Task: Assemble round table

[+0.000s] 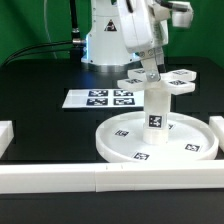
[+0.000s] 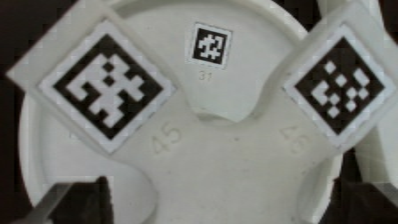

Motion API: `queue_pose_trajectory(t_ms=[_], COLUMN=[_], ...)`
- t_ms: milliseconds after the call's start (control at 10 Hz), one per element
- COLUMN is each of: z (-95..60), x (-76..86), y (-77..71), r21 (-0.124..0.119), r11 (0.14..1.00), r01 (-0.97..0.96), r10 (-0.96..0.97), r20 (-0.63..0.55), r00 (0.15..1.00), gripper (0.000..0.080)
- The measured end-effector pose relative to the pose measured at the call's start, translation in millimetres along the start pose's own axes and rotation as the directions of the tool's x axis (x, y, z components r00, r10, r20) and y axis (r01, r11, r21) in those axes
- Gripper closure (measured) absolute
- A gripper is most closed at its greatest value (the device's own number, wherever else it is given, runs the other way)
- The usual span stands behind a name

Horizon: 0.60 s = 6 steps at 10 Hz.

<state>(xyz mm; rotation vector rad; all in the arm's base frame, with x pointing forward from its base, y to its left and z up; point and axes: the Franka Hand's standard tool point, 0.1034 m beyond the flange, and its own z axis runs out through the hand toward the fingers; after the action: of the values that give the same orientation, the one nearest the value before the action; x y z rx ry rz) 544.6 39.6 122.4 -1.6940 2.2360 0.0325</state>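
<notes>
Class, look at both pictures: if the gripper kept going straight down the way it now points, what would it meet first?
Most likely the cross-shaped foot piece, which fills the wrist view just beyond the gripper fingertips. It sits atop the cylinder leg; the remaining gap is unclear.

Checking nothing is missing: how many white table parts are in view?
3. The round disc lies nearest the camera; the thick leg stands upright at its middle; the cross-shaped foot is at the leg's top. Small parts may be hidden.

White round disc (image 1: 130,146), leg (image 1: 158,108) and cross-shaped foot (image 2: 196,110) bear black-and-white tags.
</notes>
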Motion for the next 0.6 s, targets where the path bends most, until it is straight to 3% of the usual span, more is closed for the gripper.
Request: queue_pose_trajectory(t_ms=[100, 400, 600], z=[-5.4, 0.7, 1.1], x=[0.1, 0.8, -7.9], y=[-0.6, 2.7, 1.5], r21=[0.010, -0.002, -0.038], r11=[1.000, 1.000, 0.954], r01=[0.000, 0.028, 0.297], r10=[-0.001, -0.028, -0.297], r20=[0.007, 0.005, 0.009], r00=[1.000, 1.000, 0.955], gripper=[0.0155, 0.0151, 0.0151])
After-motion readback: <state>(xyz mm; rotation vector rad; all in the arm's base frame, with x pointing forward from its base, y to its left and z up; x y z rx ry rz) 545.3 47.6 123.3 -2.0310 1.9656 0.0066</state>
